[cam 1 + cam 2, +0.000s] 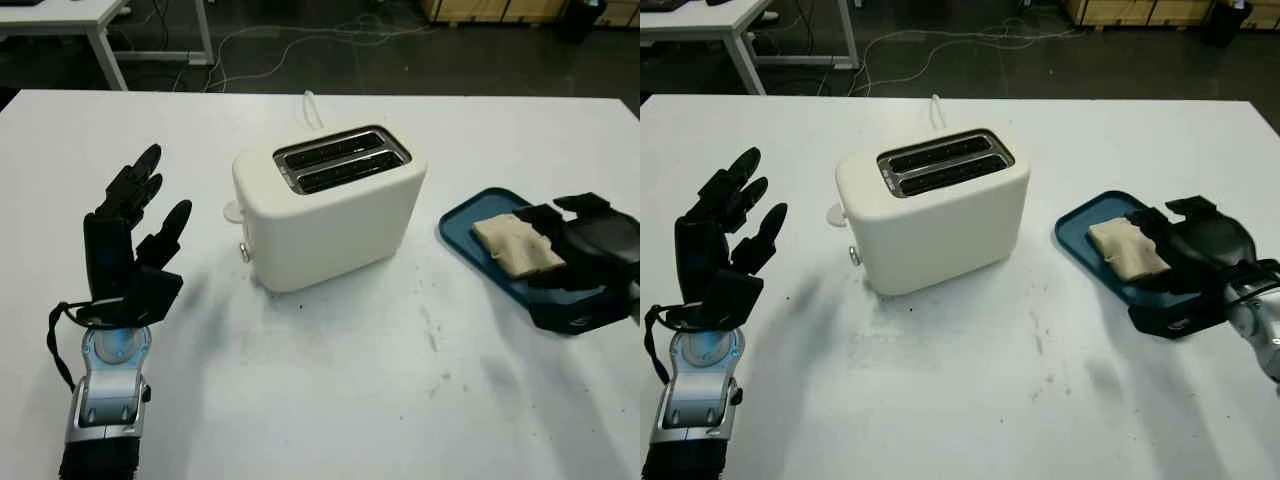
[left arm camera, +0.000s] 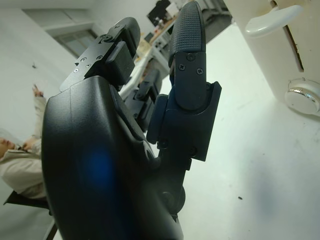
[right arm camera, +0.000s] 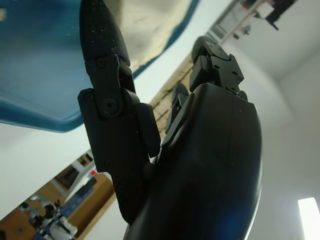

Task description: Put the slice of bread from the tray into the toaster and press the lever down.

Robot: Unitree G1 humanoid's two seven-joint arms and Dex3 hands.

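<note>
Right hand (image 1: 1185,250): over the tray (image 1: 1090,220) — fingers around the bread (image 1: 1125,248), grip not clear
Left hand (image 1: 130,245): open — raised left of the toaster (image 1: 330,205)

Dark floor (image 1: 330,60) (cables trailing), white desk (image 1: 60,20)

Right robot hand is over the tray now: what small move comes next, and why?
Probably close the right robot hand around the pale bread slice. It sits at the slice on the blue plastic tray, seemingly not gripping yet, and the white toaster's slots look empty.
</note>
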